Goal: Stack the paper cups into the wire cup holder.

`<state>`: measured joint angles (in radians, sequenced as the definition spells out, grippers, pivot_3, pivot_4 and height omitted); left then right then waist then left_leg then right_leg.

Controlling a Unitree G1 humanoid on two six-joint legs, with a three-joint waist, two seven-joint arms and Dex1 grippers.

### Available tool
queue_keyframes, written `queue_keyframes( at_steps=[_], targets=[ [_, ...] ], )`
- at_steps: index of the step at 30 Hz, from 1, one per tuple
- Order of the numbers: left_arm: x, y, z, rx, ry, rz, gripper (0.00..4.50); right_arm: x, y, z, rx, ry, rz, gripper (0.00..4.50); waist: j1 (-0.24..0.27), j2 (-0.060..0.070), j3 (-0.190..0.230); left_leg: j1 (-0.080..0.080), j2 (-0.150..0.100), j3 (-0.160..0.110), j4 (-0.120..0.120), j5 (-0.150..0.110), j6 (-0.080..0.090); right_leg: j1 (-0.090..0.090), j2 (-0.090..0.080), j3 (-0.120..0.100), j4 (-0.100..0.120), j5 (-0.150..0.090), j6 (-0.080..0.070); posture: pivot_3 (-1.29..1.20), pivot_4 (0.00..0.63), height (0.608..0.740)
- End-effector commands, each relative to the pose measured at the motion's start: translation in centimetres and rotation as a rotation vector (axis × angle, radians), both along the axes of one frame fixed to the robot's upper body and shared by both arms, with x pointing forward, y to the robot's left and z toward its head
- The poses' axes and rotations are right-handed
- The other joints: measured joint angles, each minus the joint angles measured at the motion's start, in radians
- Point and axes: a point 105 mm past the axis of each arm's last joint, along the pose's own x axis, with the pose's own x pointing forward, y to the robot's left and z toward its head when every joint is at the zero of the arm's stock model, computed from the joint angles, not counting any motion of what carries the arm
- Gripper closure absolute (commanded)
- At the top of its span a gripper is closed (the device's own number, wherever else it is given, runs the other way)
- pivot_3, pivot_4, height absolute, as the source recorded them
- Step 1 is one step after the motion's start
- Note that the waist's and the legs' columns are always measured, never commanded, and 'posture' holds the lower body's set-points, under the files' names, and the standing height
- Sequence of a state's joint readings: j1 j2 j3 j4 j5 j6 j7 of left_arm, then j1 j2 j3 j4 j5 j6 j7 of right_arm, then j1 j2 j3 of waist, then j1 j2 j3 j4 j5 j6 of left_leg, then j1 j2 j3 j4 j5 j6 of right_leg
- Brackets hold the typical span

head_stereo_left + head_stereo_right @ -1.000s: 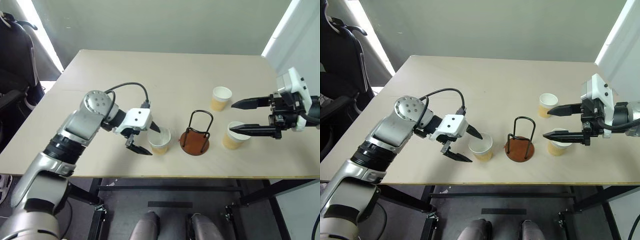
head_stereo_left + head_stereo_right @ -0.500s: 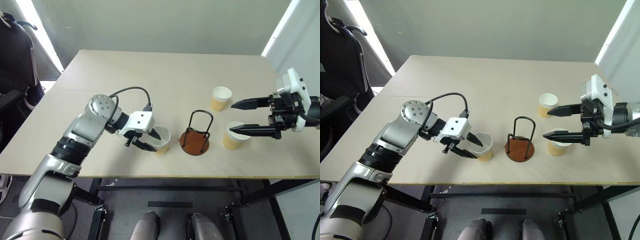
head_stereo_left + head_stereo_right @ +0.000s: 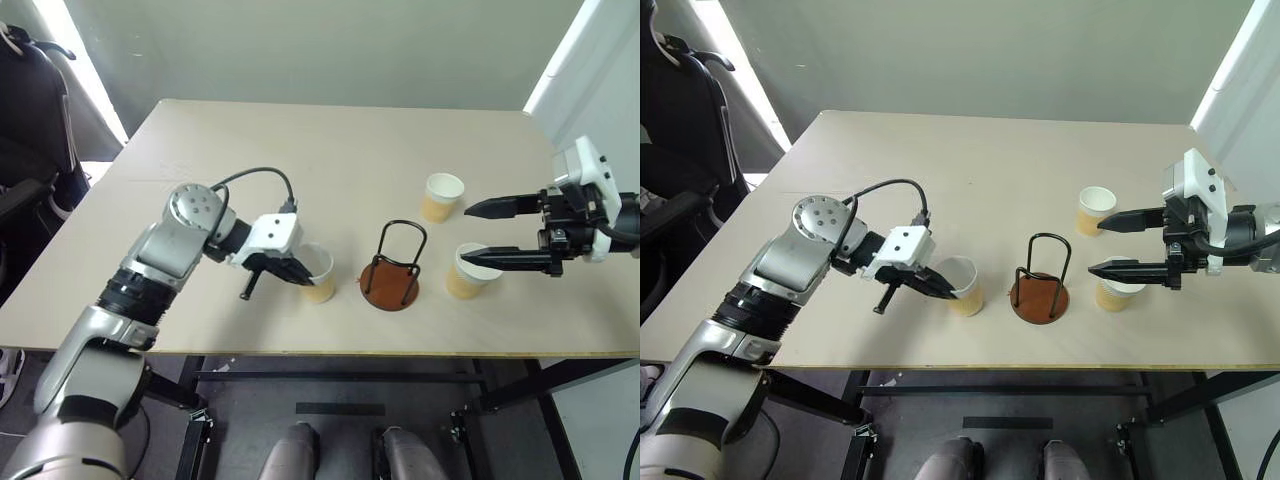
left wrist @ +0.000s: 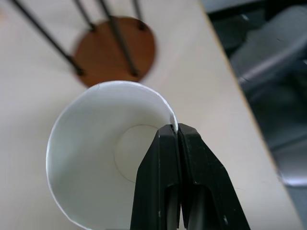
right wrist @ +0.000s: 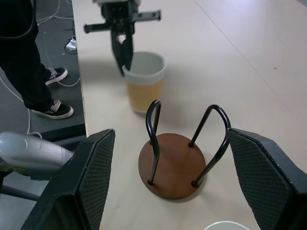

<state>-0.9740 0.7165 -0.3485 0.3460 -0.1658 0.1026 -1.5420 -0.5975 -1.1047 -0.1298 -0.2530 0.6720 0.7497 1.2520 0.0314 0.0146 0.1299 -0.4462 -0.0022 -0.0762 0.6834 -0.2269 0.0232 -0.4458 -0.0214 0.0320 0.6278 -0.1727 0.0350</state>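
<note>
Left end effector (image 3: 296, 274) is clenched on the rim of one cup (image 3: 317, 273), one finger inside the white wall and one outside, as the left wrist view shows plainly. That cup sits near the front edge of the table (image 3: 300, 160), just beside the holder (image 3: 394, 266) on its left side. It looks tipped a little toward the arm, and whether its base touches the table is hard to tell from above.

Right end effector (image 3: 478, 232) hangs released, fingers wide apart, over the right part of the table. A second cup (image 3: 465, 271) stands under its lower finger, near the front edge to the right of the holder. The third cup (image 3: 441, 196) stands farther back, beside the upper finger and apart from it.

Nothing is stacked yet. The holder is empty: its reddish disc is bare between the wire loops in the right wrist view. So all three cups are left to place, and the first has only been gripped.

The lower finger partly covers the second cup's rim.
</note>
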Motion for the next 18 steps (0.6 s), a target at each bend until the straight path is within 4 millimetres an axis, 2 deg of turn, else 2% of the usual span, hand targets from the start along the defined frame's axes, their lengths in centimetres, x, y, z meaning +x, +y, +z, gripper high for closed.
queue_keyframes(
  at_steps=[1,5,11,18],
  targets=[
    [1.6,-0.5,3.9,-0.104,-0.14,0.038,4.48,-0.1,-0.1,0.8,-0.014,-0.041,0.007,0.73,0.0,0.0,0.0,0.0,0.0,0.0,0.0,0.0,0.0,0.0,0.0,0.0,0.0,0.0,0.0,0.0,0.15,0.74],
    [2.6,-2.0,6.4,-0.223,-0.194,0.055,4.48,-0.1,-0.3,0.8,-0.02,-0.042,0.0,0.73,-0.002,0.0,0.0,0.0,0.0,0.0,-0.001,-0.001,0.001,0.0,0.0,0.0,-0.001,0.004,0.006,0.0,0.15,0.74],
    [1.5,-4.2,7.1,-0.329,-0.108,-0.006,4.48,-0.1,-1.1,0.6,-0.049,-0.03,-0.02,0.73,-0.002,0.0,0.0,-0.003,0.0,0.0,0.0,0.0,0.001,-0.002,0.0,0.0,-0.001,0.005,0.008,0.0,0.15,0.74],
    [0.7,-5.6,7.4,-0.37,-0.058,-0.046,4.48,0.0,-2.5,0.5,-0.122,-0.039,-0.042,0.73,-0.001,0.0,0.0,-0.005,0.0,0.001,0.001,0.0,0.001,-0.003,0.0,0.0,-0.001,0.005,0.009,0.0,0.15,0.74]
  ],
)
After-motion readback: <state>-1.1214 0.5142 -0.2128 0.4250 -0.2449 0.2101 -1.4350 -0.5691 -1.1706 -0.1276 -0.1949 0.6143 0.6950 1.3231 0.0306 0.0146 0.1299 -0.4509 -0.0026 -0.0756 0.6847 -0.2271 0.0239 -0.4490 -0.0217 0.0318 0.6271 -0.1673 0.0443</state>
